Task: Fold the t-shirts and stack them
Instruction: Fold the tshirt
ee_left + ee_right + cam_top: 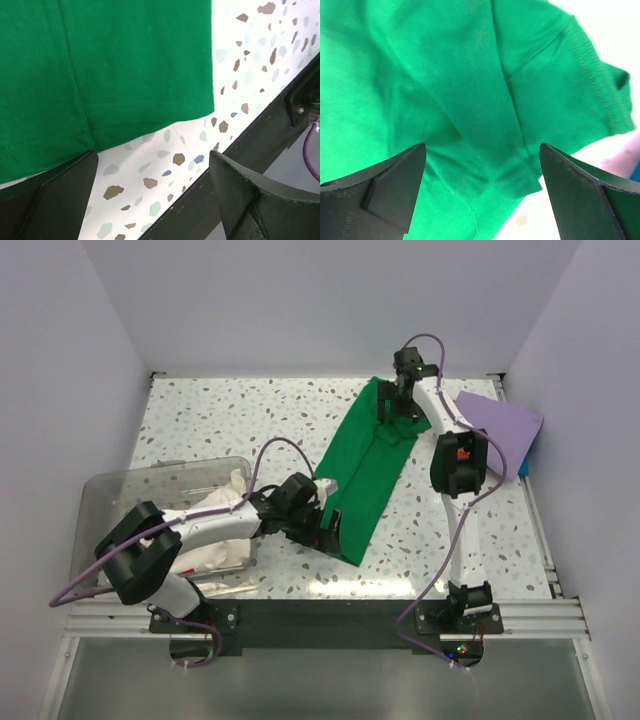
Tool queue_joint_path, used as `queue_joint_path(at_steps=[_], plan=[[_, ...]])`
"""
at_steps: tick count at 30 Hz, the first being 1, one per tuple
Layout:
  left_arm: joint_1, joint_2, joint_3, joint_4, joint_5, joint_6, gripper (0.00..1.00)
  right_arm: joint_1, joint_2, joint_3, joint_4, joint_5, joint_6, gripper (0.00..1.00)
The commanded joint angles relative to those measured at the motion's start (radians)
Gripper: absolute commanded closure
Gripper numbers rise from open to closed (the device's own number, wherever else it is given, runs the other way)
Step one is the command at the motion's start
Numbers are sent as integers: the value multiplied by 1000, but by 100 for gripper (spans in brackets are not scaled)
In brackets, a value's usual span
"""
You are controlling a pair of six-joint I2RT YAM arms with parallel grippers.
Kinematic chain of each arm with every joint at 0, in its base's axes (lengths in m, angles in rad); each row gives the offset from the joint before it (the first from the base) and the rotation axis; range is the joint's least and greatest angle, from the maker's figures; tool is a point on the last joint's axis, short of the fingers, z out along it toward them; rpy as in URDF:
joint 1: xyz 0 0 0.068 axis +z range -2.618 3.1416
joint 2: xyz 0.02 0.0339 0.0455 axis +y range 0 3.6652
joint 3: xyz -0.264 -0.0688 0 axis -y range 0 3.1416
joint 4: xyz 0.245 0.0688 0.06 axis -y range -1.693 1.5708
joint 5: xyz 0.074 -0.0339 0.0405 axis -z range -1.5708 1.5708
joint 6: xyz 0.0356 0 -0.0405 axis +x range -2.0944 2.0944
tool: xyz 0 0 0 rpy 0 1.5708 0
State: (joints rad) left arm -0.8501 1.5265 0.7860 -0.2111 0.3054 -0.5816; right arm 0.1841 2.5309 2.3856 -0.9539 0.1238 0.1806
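Observation:
A bright green t-shirt (372, 468) lies folded lengthwise in a long strip, slanting from the back centre toward the front. My left gripper (325, 527) is open over its near hem (150, 107), with bare table between the fingers. My right gripper (398, 408) is open over the far end, above the folded sleeves (485, 125). A lavender-purple t-shirt (500, 425) lies folded at the back right. White t-shirts (215, 530) lie crumpled in the clear bin.
A clear plastic bin (120, 490) stands at the front left beside the left arm. A blue object (529, 458) peeks out under the purple shirt. The speckled table (230, 420) ends at a black front rail (240, 150). White walls enclose it.

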Motion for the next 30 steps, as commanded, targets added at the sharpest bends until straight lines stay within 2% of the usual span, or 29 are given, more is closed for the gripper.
queue_joint_path(at_steps=[1,6,10,14,19,27,30], plan=[[-6,-95,81,-28,2,28,2,-3,-176,15,63,-48,-26,1],[-4,-91,154,16,-61,34,1,-2,-326,-178,162,-125,31,1],[-6,25,211,53,-90,60,1,-2,-383,-311,227,-176,72,1],[-6,104,240,75,-187,117,1,-3,-342,-310,211,-188,89,1],[-9,158,205,107,-203,135,1,-5,-290,-293,218,-176,99,1],[-38,164,99,15,-235,65,2,-21,-161,-217,216,-92,154,1],[-47,136,49,26,-218,37,2,-31,-135,-215,231,-70,172,1]])
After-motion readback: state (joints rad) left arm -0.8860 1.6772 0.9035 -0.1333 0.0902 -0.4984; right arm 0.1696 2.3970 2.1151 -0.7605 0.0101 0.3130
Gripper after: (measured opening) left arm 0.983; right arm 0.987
